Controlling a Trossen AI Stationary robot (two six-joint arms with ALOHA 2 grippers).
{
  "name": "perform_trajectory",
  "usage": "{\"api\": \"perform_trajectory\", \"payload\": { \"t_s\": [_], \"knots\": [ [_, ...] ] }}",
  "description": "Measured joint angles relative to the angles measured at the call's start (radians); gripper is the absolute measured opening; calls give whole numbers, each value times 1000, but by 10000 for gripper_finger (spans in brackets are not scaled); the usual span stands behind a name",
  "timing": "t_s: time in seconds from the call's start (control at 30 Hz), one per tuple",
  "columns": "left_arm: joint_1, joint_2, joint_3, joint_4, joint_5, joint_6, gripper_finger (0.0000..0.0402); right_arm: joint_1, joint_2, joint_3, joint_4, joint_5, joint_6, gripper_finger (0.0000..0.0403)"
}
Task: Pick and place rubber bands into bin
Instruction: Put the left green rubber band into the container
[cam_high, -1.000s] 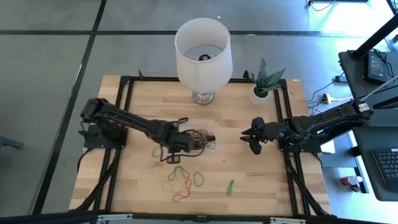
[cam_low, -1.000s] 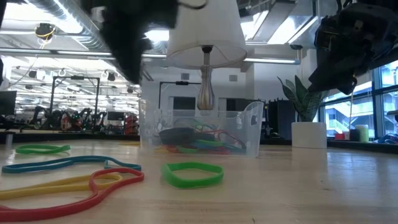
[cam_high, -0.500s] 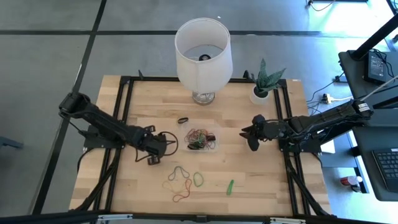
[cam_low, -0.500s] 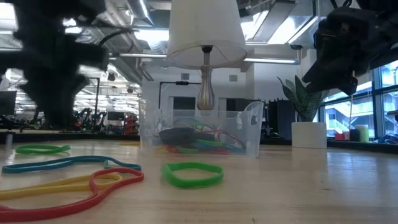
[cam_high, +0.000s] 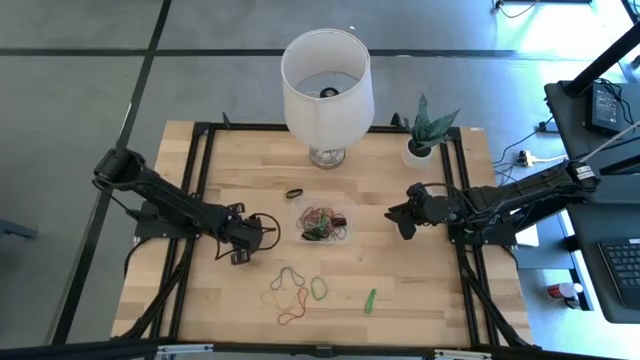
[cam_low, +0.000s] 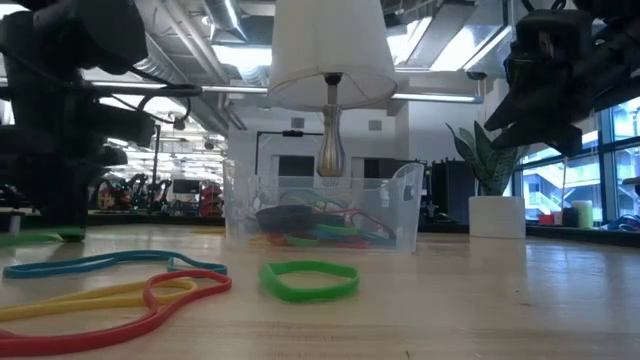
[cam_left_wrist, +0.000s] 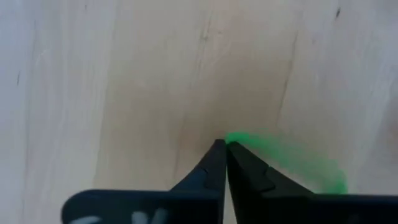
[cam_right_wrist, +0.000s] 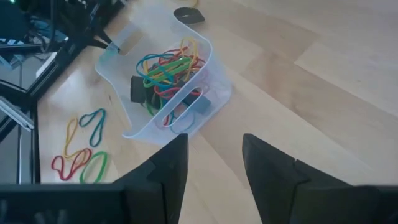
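Observation:
Several loose rubber bands lie flat on the wooden table: a blue one (cam_low: 110, 264), a yellow one (cam_low: 90, 298), a red one (cam_low: 150, 310) and a green loop (cam_low: 308, 280). The clear bin (cam_high: 322, 224) in the middle of the table holds a heap of coloured bands. My left gripper (cam_high: 243, 252) is down at the table left of the bin, shut on a green rubber band (cam_low: 30, 238). My right gripper (cam_high: 400, 222) hangs open above the table right of the bin, and nothing is between its fingers. My left gripper pinches one end of the green rubber band (cam_left_wrist: 239, 139) between its two fingertips. The fingers come from above and point steeply down. The rest of the band (cam_left_wrist: 298, 165) lies flat on the table beside them.
A lamp with a white shade (cam_high: 327, 85) stands behind the bin at the far edge. A white plant pot (cam_high: 420, 150) is at the far right. A black band (cam_high: 293, 193) lies behind the bin, and a green band (cam_high: 370, 300) lies near the front.
My left gripper has gone from above the bin toward the table's left edge and down to the tabletop. There it has shut on the green band. My right gripper has stayed in place and rolled slightly.

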Motion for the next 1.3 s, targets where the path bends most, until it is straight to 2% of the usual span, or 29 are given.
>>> {"api": "perform_trajectory", "payload": {
  "t_s": [0.17,0.4,0.7,0.83,0.97,1.3],
  "knots": [
    [-3,-7,106,-61,44,56,2,0,0,0,17,0,0,155],
    [19,-10,344,-205,-35,213,2,0,0,0,21,0,-5,155],
    [178,25,624,-218,-83,354,2,0,0,0,21,0,-38,155],
    [249,118,747,-214,-78,454,2,0,0,-1,21,0,-82,155],
    [308,265,861,-173,-30,524,2,0,0,-1,20,0,-117,155],
    [370,615,1074,-98,81,595,2,0,0,-1,20,0,-142,155]
  ]
}}
